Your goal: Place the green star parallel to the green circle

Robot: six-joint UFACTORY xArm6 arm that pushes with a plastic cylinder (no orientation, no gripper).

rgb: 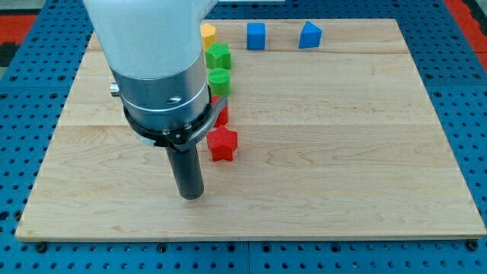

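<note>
Camera view shows my tip [191,196] resting on the surface [342,152] toward the view's bottom-left, the arm's pale housing filling much of the view above it. As a tool it is a plain rod with nothing to open or close, and it has hold of nothing; no block touches it.

Risks first. The red star [223,143] sits just up and to the right of my tip, near but apart, directly between it and the green pair. A straight drive toward the view's top would catch that red block and shove it into the greens — disturbing the green circle [219,80], which should stay put as the reference. Another red block [221,114] lies partly under the housing between the red star and the circle; its shape I cannot make out. The housing also hides the ground left of the greens, so a contact there would go unseen.

The green star [218,55] lies well above my tip, slightly to its right, just beyond the green circle and seemingly touching or nearly touching it — the gap is too small to judge. A yellow block [208,33] sits just past the star, and two blue blocks [256,35] [310,35] stand farther right along the top edge.
</note>
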